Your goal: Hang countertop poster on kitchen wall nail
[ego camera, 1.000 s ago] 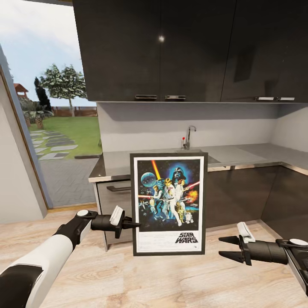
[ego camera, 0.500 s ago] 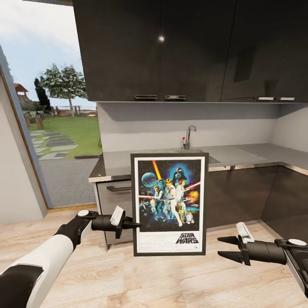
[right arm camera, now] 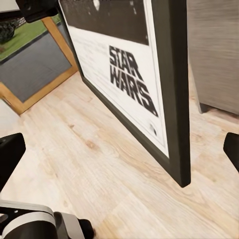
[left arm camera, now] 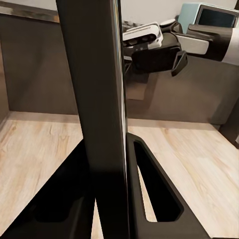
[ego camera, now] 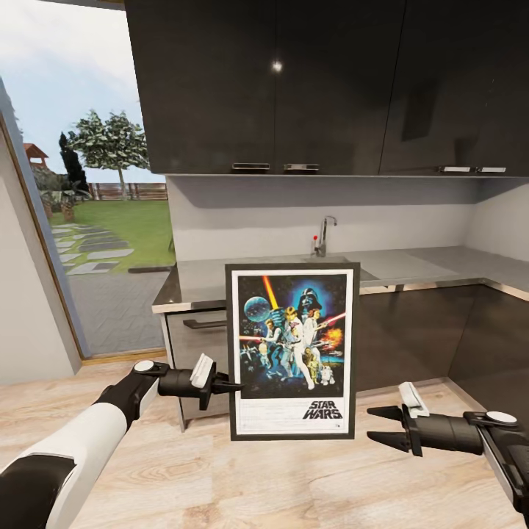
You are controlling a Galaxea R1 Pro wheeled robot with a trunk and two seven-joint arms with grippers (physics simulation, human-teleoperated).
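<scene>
Here the left gripper is clenched on the left edge of the poster, low on the frame, and holds it upright in the air, clear of the wooden floor. Seen from the left wrist, the black frame runs edge-on between the 2 fingers, both pressed against it. The poster's printed face, with the "STAR WARS" logo near its bottom, is turned toward the head camera.

The right gripper sits just beyond the poster's lower right corner, apart from it, its 2 fingers spread and grasping nothing. From the right wrist the poster's bottom corner hangs ahead of the splayed fingertips, with floor showing under it.

Behind the poster, past both grippers, runs the kitchen countertop, a grey slab on dark cabinets with a chrome tap at its inset sink; whether anything lies in the sink cannot be told, as the poster covers most of it. Dark wall cabinets hang shut above. Beyond the left gripper a wide doorway opens onto a garden.
</scene>
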